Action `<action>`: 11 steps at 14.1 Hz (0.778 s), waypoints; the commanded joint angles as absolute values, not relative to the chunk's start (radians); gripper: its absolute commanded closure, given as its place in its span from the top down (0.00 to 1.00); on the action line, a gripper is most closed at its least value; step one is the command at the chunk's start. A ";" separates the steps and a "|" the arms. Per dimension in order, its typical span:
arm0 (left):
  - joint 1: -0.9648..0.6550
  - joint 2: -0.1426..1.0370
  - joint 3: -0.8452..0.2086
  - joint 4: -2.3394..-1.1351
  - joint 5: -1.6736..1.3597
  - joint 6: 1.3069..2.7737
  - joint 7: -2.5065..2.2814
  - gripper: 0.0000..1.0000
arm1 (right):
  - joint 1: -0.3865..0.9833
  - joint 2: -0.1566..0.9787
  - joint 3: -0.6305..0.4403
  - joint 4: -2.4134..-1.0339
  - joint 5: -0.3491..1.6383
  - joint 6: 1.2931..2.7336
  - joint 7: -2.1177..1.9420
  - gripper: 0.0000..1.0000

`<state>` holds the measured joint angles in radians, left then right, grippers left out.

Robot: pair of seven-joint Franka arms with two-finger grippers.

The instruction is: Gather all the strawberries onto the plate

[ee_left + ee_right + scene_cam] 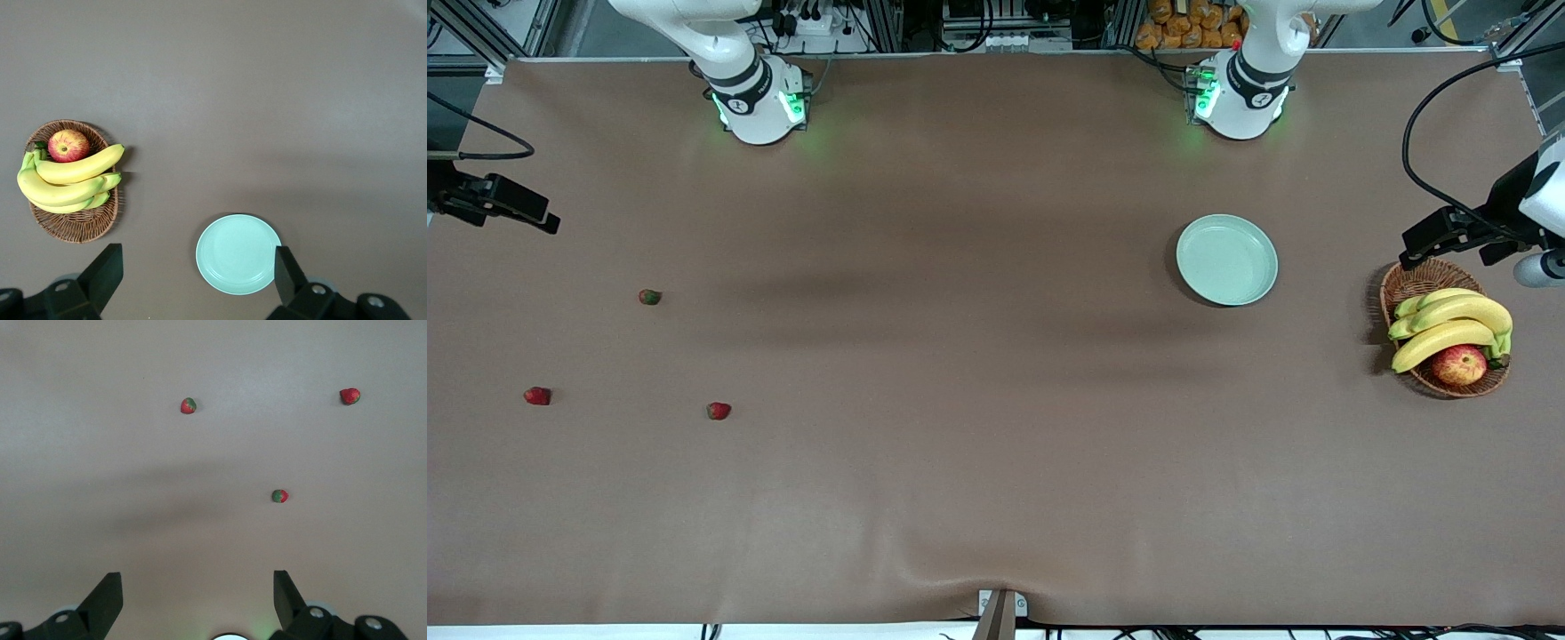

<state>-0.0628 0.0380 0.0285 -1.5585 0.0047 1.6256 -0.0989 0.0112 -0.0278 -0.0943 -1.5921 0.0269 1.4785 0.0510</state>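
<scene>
Currently plate (1226,260) empty; basket (1405,286) holds bananas (1449,324), apple (1458,364); both end effectors wide open, holding nothing.

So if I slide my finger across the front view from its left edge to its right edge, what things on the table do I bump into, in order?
Strawberry nearest the edge → strawberry farthest from the camera → third strawberry → plate → basket with bananas and an apple.
</scene>
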 commanded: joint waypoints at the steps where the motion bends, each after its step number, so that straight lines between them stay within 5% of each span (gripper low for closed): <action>1: -0.057 0.040 0.023 -1.557 -0.012 1.623 -0.091 1.00 | 0.018 -0.015 -0.098 -1.566 0.022 1.468 0.064 1.00; 11: -0.069 0.037 0.009 -1.562 -0.005 1.602 -0.113 1.00 | 0.015 0.018 -0.098 -1.549 0.025 1.470 0.066 1.00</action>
